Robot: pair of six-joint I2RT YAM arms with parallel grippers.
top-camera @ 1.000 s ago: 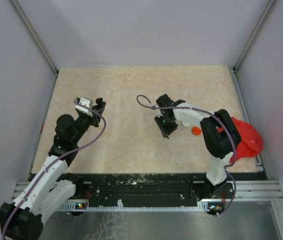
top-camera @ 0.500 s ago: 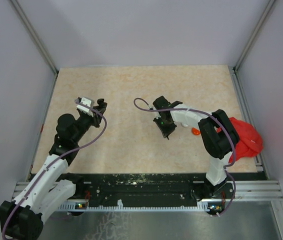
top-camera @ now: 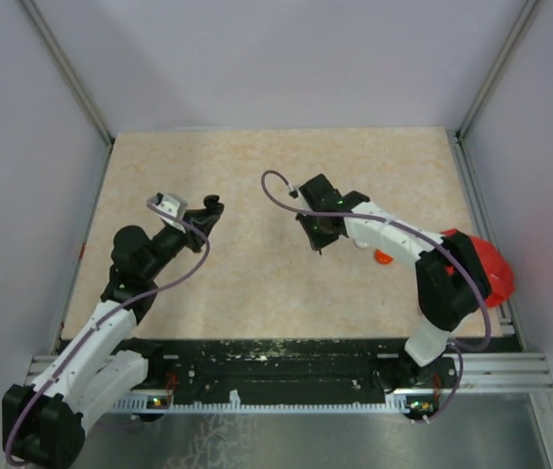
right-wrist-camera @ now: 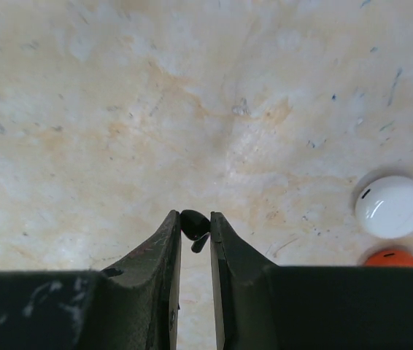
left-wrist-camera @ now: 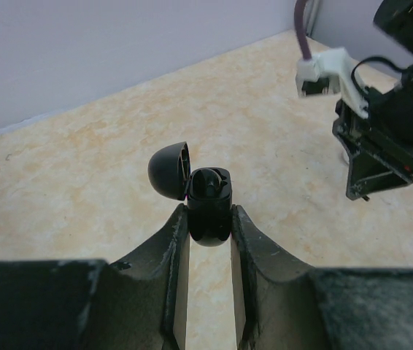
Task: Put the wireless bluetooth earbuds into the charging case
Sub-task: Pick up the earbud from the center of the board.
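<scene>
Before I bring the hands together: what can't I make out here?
Left wrist view: black case, interior too dark to tell which sockets are filled.
Right wrist view: black earbud partly hidden between fingers of the right hand; orange object cut off by that hand's body.
Top view: earbud hidden under the right hand; case too small.

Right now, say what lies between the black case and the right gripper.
Only bare table separates charging case and right gripper; the left wrist view shows it.

2 black-and-white arms point(top-camera: 91, 342) (purple cables point(left-wrist-camera: 300, 25)).
</scene>
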